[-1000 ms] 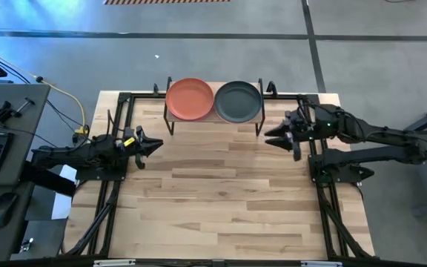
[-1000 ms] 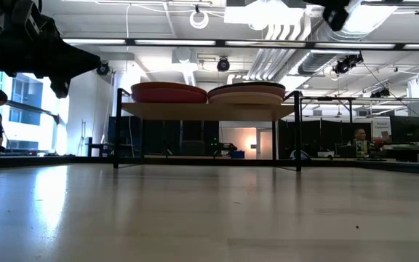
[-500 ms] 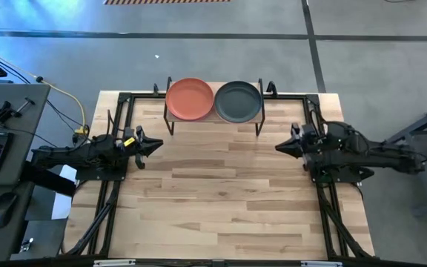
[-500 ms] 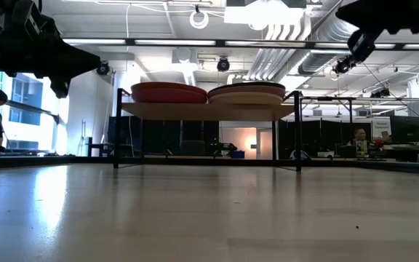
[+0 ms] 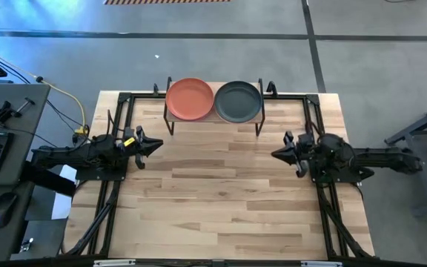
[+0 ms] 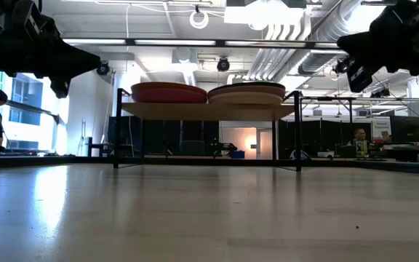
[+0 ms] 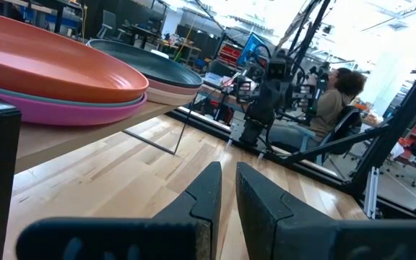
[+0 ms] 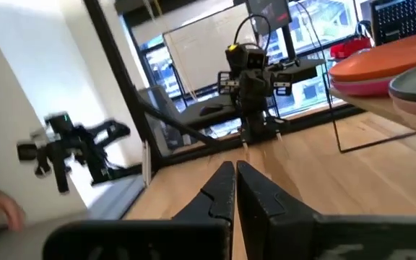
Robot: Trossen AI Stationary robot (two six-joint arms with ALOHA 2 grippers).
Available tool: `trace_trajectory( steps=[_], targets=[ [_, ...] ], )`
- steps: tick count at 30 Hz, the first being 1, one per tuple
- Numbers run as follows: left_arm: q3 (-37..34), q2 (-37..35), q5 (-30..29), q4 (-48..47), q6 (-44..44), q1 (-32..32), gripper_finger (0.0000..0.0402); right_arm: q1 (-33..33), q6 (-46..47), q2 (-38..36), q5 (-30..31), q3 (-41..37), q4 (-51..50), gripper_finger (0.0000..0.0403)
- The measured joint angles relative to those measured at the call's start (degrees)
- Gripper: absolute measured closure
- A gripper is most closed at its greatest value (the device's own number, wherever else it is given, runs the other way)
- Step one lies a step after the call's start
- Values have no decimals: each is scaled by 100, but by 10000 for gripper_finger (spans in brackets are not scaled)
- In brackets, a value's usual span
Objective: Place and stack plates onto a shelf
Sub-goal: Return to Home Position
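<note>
– At the left edge of the table (image 5: 221, 193), what is the left gripper (image 5: 156, 146) doing?

– It hangs above the wood, pointing inward. Its fingers are drawn almost together, with only a thin slit between them and nothing in it.

– And the plates?

– All are up on the shelf (image 6: 202, 110) at the far side, in two piles side by side. The left pile has the orange plate (image 5: 190, 99) on top. The left wrist view shows the pale teal plate (image 7: 85, 101) under it and the magenta plate (image 7: 49, 115) at the bottom.

– The right pile?

– The black plate (image 5: 238, 101) is on top and the light pink plate (image 7: 172, 90) is beneath it. From table height a cream plate (image 6: 246, 99) shows at the base. The two piles nearly touch at their rims.

– How would one handle, if it had to be lifted?

– I judge them stiff and fairly light. The matte finish should give the fingers some grip. They nest closely, so the only good hold is the raised rim on the side facing the arm, one finger over it and one under. Dropped, a plate might chip or clatter.

– The right gripper (image 5: 275, 154)?

– It sits near the table's right edge, well clear of the shelf. Its fingers are all but closed on nothing. The stacking looks finished, and only the left arm appears parked; the right is still moving.
</note>
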Motion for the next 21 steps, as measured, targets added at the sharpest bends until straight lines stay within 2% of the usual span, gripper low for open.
trace_trajectory(
  steps=[5,13,17,21],
  targets=[
    [0,0,0,0,1,0,369,65,-735,2,115,0,-328,403],
    [0,0,0,-1,0,0,369,64,-1208,2,1413,0,-1491,403],
    [0,0,0,0,0,-2,369,65,-1281,2,1429,0,-1713,403],
    [0,0,0,0,0,0,369,65,-859,4,1421,0,-1977,403]
  ],
)
